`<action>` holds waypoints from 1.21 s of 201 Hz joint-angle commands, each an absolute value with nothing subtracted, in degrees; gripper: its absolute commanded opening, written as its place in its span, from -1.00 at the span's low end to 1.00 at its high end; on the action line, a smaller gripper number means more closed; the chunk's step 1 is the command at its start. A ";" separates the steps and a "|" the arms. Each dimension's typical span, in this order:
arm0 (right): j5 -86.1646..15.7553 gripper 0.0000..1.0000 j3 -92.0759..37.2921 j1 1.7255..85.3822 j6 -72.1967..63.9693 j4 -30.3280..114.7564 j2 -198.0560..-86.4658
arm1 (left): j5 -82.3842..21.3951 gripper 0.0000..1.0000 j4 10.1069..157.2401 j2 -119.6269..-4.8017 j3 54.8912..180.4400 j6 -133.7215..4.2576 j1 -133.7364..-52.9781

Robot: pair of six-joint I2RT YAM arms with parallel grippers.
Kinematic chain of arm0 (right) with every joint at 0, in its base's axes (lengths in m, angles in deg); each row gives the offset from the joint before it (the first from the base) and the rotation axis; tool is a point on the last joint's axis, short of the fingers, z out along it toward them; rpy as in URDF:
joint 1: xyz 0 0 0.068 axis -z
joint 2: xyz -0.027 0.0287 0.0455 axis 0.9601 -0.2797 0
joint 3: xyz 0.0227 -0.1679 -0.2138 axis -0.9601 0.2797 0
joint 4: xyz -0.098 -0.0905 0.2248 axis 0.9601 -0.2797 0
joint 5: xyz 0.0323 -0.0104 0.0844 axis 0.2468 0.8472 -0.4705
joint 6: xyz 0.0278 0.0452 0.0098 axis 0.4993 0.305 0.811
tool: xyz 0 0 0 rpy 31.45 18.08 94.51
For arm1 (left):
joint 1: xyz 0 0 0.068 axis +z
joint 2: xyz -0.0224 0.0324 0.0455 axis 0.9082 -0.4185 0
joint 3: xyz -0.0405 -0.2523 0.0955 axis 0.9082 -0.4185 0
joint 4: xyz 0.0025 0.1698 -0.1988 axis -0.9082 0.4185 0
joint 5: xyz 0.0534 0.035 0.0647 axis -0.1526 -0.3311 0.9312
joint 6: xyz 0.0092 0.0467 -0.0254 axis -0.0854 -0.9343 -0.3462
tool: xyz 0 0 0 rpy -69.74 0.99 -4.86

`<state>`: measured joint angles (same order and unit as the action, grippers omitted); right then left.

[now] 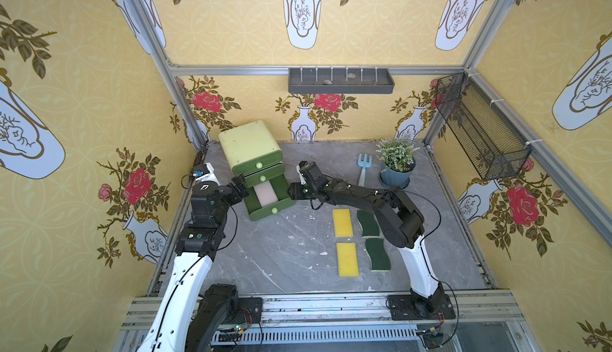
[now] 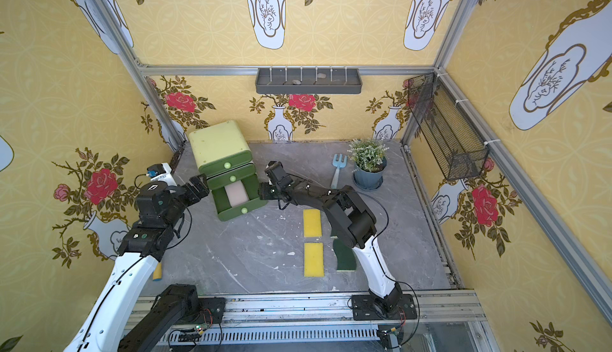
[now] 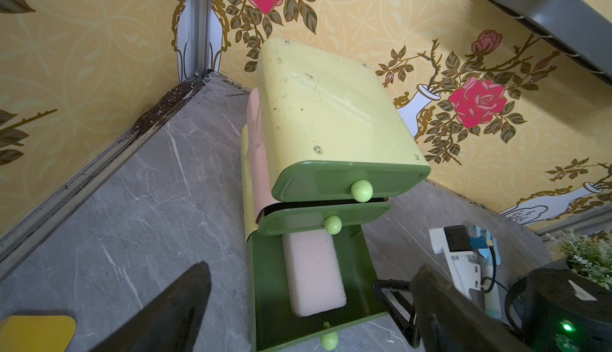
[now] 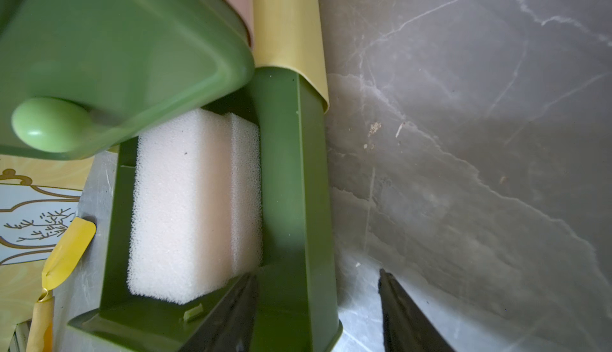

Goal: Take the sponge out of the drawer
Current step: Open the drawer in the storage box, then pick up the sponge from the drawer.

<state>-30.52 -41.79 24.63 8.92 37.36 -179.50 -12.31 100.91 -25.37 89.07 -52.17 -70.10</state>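
right gripper [image 4: 318, 277] is reaching low into the open drawer [image 1: 261, 215], jaws apart astride its side wall; left gripper [image 1: 240, 185] is hovering beside, gaping wide. sponge [image 1: 266, 194] is lying inside. marble table [image 1: 281, 254], flowered walls [image 1: 364, 36].

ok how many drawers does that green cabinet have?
3, stacked in the light green plastic cabinet: top drawer closed, middle drawer closed, bottom drawer pulled out, holding the pale pink foam sponge. None seem hidden.
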 commanded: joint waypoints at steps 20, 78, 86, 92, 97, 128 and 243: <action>-31.12 0.40 -43.83 24.54 7.98 37.31 -177.16 | -13.09 0.99 99.55 -26.14 88.69 -52.57 -70.05; -27.13 0.57 -37.77 24.57 3.80 39.20 -167.90 | -13.95 0.96 101.54 -30.18 90.25 -52.29 -70.01; -26.71 0.58 -35.89 24.61 3.10 39.81 -166.07 | -14.17 0.95 102.23 -31.27 90.69 -52.22 -70.05; -26.42 0.59 -34.39 24.64 2.46 40.46 -164.50 | -14.38 0.95 102.76 -32.06 91.07 -52.01 -70.05; -26.17 0.59 -33.05 24.75 2.04 40.99 -163.30 | -14.57 0.95 103.09 -32.81 91.33 -51.85 -70.06; -24.16 0.64 -24.44 24.90 -0.69 43.90 -155.09 | -14.68 0.92 105.41 -37.50 92.82 -51.10 -71.16; -14.07 0.85 6.93 27.26 -5.72 62.51 -134.20 | 0.62 0.96 114.80 -56.55 104.21 -47.25 -85.84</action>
